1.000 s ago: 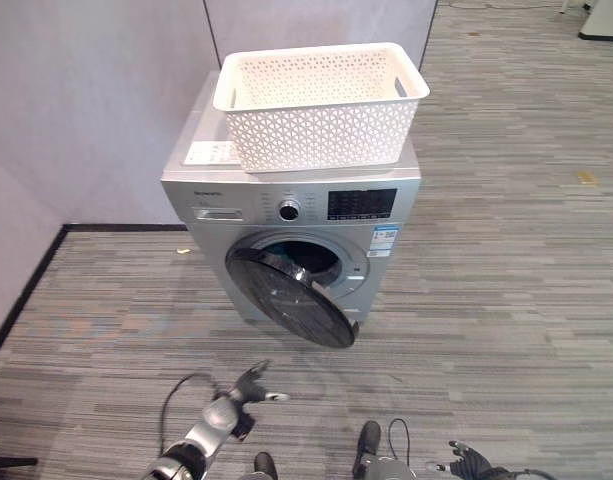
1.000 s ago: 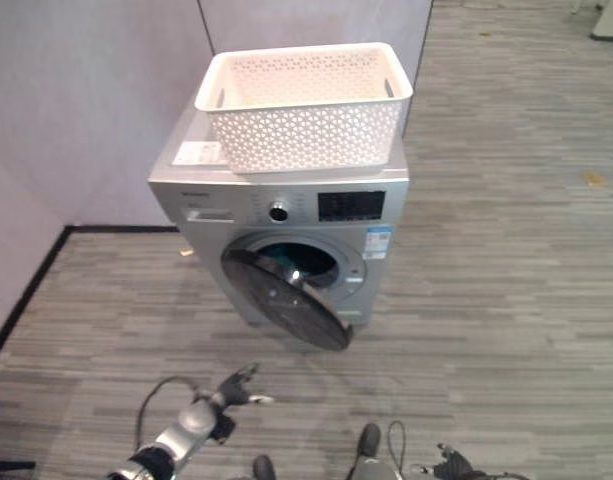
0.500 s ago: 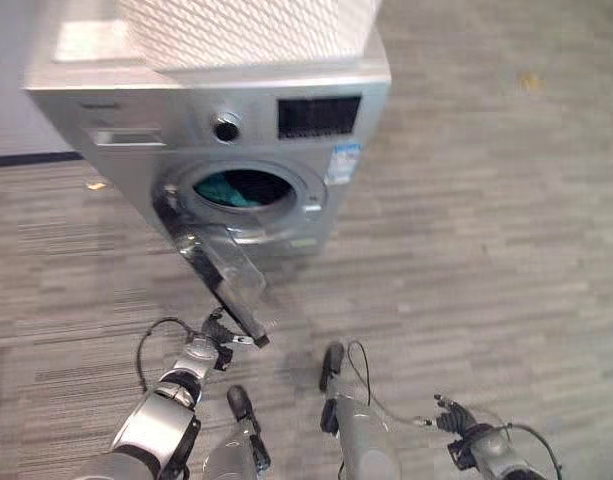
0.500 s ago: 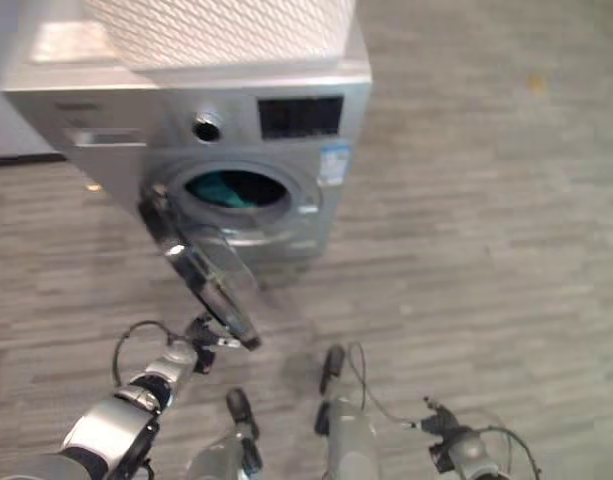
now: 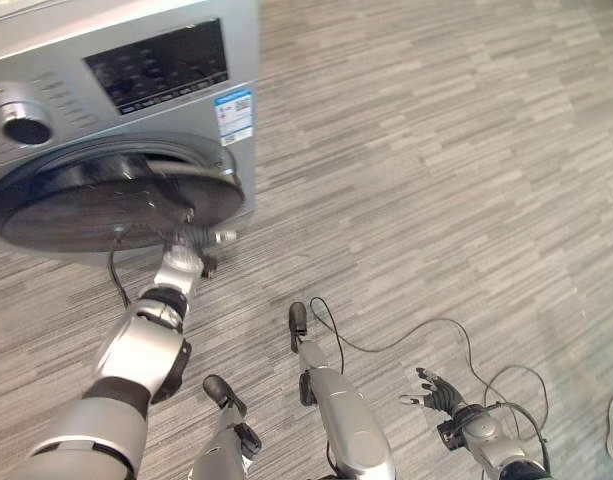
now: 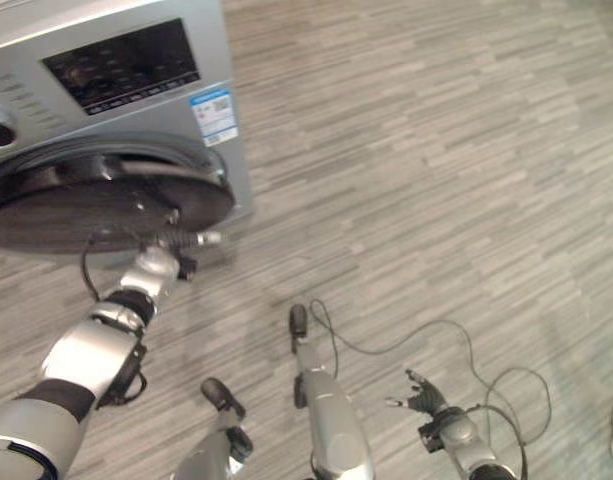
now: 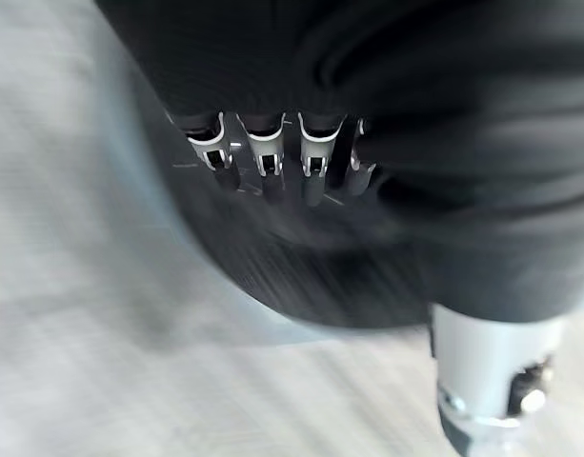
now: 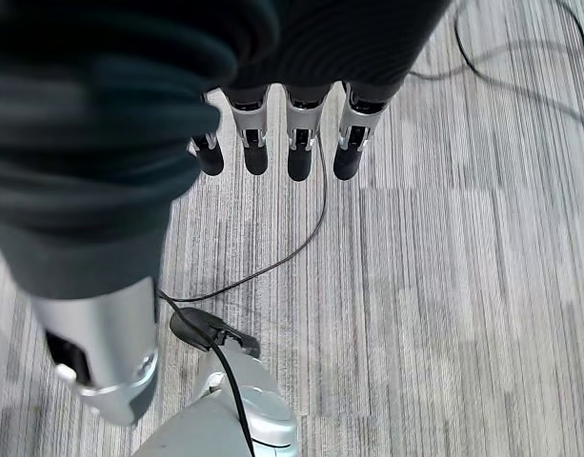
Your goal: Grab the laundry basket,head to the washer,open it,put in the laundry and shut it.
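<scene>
Silver washer [image 5: 116, 70] at upper left, its dark round door [image 5: 106, 205] swung nearly shut, left hand [image 5: 191, 240] with straight fingers pressing the door's lower rim, right hand [image 5: 434, 392] spread loosely low over striped floor [image 5: 436, 180], wide bare room to the right.

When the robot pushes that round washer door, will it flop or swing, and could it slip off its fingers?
The washer door looks like a rigid dark disc fixed along one side to the washer, so it would probably swing as one stiff piece rather than flop. Its face looks smooth, so the straight fingers of the left hand pressing it might slide a little.
</scene>
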Robot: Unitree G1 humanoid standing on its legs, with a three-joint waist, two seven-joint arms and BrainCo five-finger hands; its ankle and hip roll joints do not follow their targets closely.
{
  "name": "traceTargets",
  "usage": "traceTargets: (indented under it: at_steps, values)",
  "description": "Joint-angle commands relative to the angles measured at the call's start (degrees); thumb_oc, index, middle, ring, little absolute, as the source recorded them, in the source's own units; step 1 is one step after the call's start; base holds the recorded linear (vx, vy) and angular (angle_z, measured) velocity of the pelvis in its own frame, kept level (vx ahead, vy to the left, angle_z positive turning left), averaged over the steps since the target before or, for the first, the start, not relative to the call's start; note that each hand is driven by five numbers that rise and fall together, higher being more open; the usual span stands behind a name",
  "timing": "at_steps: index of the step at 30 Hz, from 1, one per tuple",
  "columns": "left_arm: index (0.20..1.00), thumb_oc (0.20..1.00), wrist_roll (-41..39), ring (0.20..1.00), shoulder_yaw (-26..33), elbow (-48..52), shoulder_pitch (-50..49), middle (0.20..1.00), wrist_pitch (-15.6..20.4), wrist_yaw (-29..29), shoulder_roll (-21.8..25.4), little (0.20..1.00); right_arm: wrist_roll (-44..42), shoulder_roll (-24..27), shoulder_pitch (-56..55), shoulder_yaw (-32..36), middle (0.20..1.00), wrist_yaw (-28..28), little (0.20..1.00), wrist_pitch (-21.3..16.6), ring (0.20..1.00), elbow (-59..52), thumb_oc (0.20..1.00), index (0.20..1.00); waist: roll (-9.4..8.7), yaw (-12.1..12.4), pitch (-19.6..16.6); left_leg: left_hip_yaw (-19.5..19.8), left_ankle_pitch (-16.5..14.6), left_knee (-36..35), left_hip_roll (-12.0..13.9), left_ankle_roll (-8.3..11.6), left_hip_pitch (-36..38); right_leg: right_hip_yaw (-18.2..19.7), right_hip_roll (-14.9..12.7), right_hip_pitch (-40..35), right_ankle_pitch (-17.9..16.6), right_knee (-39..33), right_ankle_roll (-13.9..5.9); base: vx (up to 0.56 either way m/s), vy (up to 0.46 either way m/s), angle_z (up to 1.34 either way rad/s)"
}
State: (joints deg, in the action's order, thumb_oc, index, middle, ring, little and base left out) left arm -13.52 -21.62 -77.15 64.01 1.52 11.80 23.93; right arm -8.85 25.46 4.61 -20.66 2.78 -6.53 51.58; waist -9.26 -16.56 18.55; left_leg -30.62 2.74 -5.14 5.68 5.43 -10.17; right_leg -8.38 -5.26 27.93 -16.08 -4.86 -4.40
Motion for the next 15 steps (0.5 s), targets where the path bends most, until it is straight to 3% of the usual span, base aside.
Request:
traceTargets:
  at_steps: [1,6,10,12,15]
  values:
    - [1.000,1.000,-0.73,1.000,0.34,-0.60,5.40,1.000,3.52,2.92,6.64,1.000,-2.29,2.01,-1.50,-1.69,1.000,0.70,1.000,-1.16,1.000,-0.06,1.000,1.000,-0.75,0.05,-0.88,6.37,4.93,0.14,7.29,3.86,-5.10,1.45,-4.34,-0.25,0.25,0.03,-7.80,0.04,-0.030,-0.27]
    - [1.000,1.000,-2.52,1.000,0.20,-0.16,9.44,1.000,4.46,4.16,10.07,1.000,-3.41,1.68,-2.56,-1.07,1.000,0.73,1.000,-1.43,1.000,0.55,1.000,1.000,-0.47,-0.12,-0.89,6.16,5.18,0.14,7.95,4.39,-5.89,1.64,-3.70,0.76,0.40,-0.05,-7.73,0.06,-0.039,-0.20]
    - [1.000,1.000,-3.08,1.000,0.40,0.53,8.91,1.000,4.94,4.37,10.20,1.000,-3.52,1.32,-3.12,-0.58,1.000,0.31,1.000,-1.46,1.000,1.70,1.000,1.000,0.13,0.32,-0.88,6.60,5.06,0.14,8.01,4.49,-5.51,1.32,-3.75,0.30,0.69,-0.04,-7.71,0.04,-0.008,-0.01]
    - [1.000,1.000,-3.84,1.000,1.06,1.81,6.76,1.000,5.62,4.24,9.01,1.000,-3.62,0.90,-3.61,-0.37,1.000,0.15,1.000,-1.48,1.000,2.81,1.000,1.000,0.68,0.85,-1.11,6.93,4.85,0.14,7.97,4.50,-4.66,0.90,-3.89,-0.89,1.13,-0.05,-7.65,0.06,-0.011,0.01]
    - [1.000,1.000,-6.98,1.000,5.41,5.23,-5.73,1.000,7.37,2.83,4.27,1.000,-2.67,-0.73,-4.55,0.20,1.000,-0.57,1.000,-1.44,1.000,5.24,1.000,1.000,2.36,2.88,-2.22,7.61,4.08,0.14,7.77,4.40,-1.22,-0.26,-4.46,-5.15,2.54,-0.03,-7.47,0.11,-0.018,0.03]
